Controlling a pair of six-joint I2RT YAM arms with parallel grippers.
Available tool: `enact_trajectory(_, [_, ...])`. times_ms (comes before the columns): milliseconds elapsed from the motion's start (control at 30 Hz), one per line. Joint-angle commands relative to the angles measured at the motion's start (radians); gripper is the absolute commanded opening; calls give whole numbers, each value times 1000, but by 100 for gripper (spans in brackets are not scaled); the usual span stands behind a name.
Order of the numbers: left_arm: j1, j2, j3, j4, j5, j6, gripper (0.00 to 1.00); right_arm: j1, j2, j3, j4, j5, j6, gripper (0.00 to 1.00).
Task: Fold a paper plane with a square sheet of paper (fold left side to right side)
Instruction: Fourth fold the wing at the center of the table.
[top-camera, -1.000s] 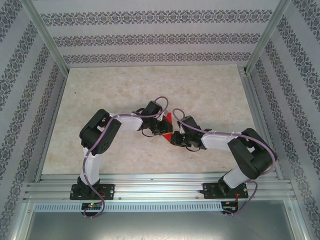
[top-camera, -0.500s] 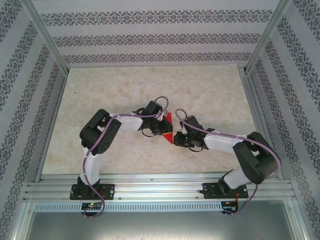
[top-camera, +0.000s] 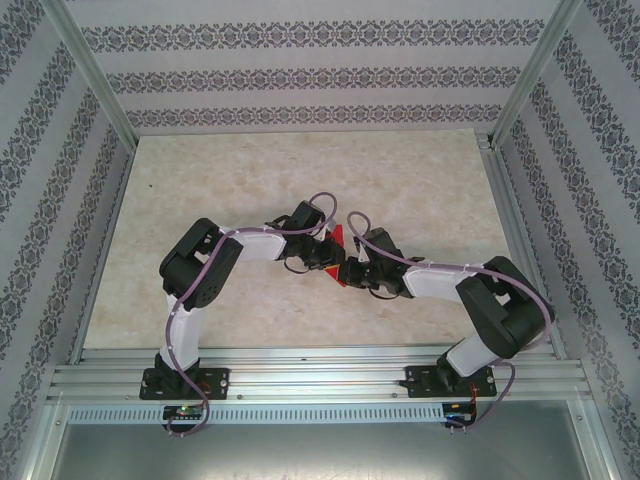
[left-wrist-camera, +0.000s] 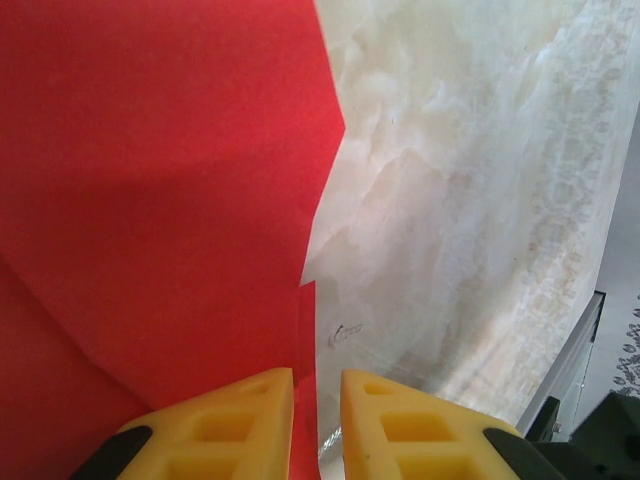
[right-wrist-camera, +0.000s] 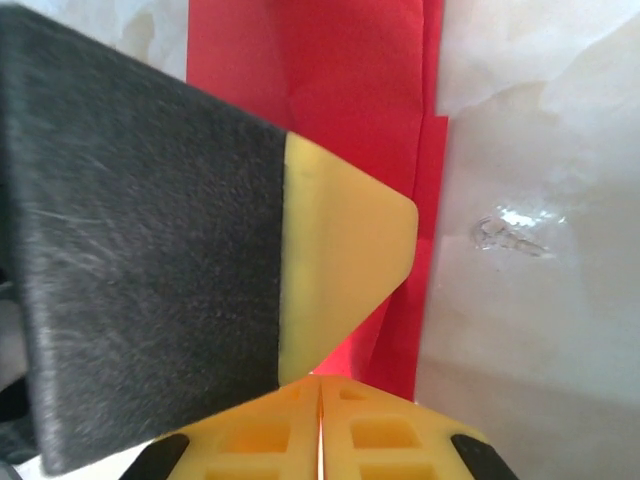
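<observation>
Well, my right gripper (right-wrist-camera: 320, 385) is clenched, pads together, over the folded edge of the square sheet of paper (right-wrist-camera: 350, 90). My left gripper (left-wrist-camera: 317, 375) straddles its edge, barely parted; I cannot tell its grip. The sheet lies mid-tabletop (top-camera: 250, 170), between both.

Both arms are bent at the elbow and reach inward, so that the two wrists nearly meet. The left arm (top-camera: 200, 265) points its forearm toward the right one, and the right arm (top-camera: 500, 310) points its forearm toward the left one. The left gripper (left-wrist-camera: 317, 380) has its two yellow fingers (left-wrist-camera: 230, 425) side by side with a narrow gap between them. The right gripper (right-wrist-camera: 318, 388) has its fingers pressed together, with no gap. Just in front of the right fingertips stands one finger of the left gripper, black with a yellow pad (right-wrist-camera: 340, 260).
</observation>
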Motion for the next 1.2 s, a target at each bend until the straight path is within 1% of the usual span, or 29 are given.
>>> enact_trajectory(0, [-7,29,17,-34,-36,20,22,16,32,20,52,-18,24,8])
enact_trajectory(200, [-7,29,17,-35,-35,22,22,15,52,18,-5,30,12,8])
enact_trajectory(367, [-7,29,20,-39,-36,25,22,14,27,21,-87,93,-13,8])
enact_trajectory(500, [-7,30,18,-39,-37,24,22,11,12,24,-128,115,-28,8])
enact_trajectory(700, [-7,29,17,-42,-39,26,22,6,7,16,-128,100,-30,8])
enact_trajectory(900, [-4,23,15,-41,-40,28,22,-14,37,-17,-110,68,-16,8])
enact_trajectory(1000, [9,9,17,-44,-36,34,22,-30,53,-31,-130,65,1,7])
enact_trajectory(1167, [47,-42,37,-79,-38,65,26,-69,87,-61,-153,31,44,6])
